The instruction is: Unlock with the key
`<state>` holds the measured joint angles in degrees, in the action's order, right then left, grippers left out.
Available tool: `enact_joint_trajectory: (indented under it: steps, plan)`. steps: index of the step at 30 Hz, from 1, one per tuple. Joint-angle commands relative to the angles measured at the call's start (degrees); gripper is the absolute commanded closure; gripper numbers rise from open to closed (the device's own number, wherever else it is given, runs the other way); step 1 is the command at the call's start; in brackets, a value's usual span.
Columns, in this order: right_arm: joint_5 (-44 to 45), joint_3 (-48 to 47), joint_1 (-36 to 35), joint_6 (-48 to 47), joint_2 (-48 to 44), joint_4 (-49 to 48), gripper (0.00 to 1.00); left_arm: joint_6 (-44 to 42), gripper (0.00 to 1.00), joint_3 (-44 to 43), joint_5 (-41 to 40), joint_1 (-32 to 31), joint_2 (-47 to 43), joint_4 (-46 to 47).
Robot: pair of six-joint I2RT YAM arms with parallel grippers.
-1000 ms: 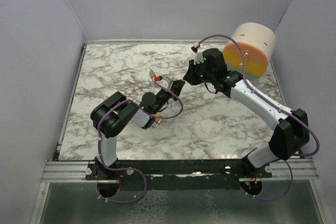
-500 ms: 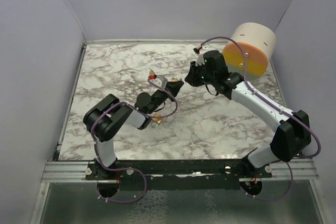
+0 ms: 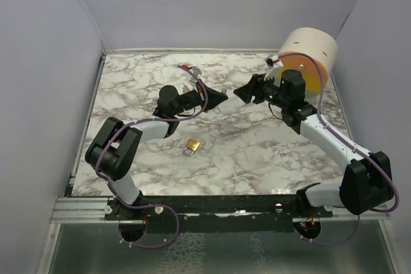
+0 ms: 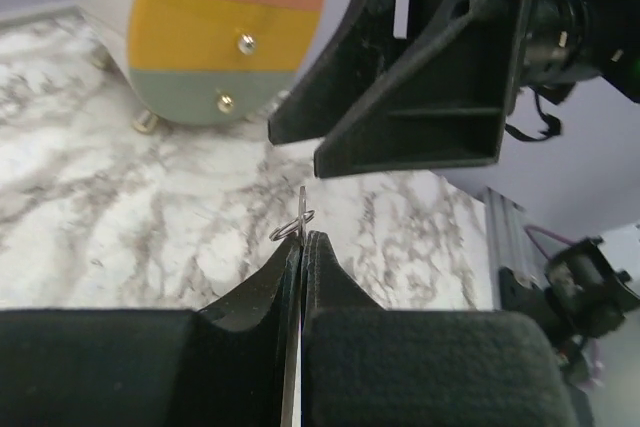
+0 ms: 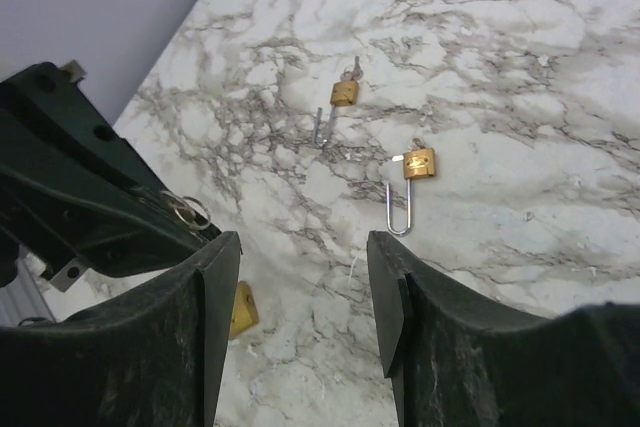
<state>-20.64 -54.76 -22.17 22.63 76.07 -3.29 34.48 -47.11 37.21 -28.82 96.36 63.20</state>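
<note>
Left wrist view: left gripper pinches the key tight; right gripper hangs open, empty. Padlock lies loose on the worktop, unlocking not yet begun.

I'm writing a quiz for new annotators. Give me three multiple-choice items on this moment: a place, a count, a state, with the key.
1. Where on the table does the striped drum stand? A near-left corner. B centre. C far-right corner.
2. How many brass padlocks show in the right wrist view? A three. B one. C six.
3. The left gripper is: A wide open. B shut on the key. C shut on a padlock.
1 C, it stands at the far right in the top view. 2 A, two with long shackles, one at lower left. 3 B, its fingers pinch the key under its ring.
</note>
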Motion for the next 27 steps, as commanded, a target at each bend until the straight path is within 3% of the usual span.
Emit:
enact_joint_trajectory:
  steps: [1, 5, 13, 27]
  plan:
    - [-13.7, 5.2, 4.0, 5.5, -1.7, -16.8, 0.48, 6.6, 1.0, -1.7, 14.8, 0.7, 2.8, -4.0]
    - [-20.5, 6.7, 5.1, 6.0, -0.7, -22.8, 0.49, 9.8, 1.0, -3.6, 21.3, 1.1, 5.0, -4.7]
    - [-30.7, 8.5, 5.1, 8.7, 3.3, -30.0, 0.57, 14.6, 1.0, -6.3, 25.3, 1.3, 7.5, -4.7]
    - [-34.0, 9.9, 5.1, 11.4, 6.9, -33.3, 0.54, 17.7, 1.0, -9.8, 29.1, 1.2, 9.2, -4.7]
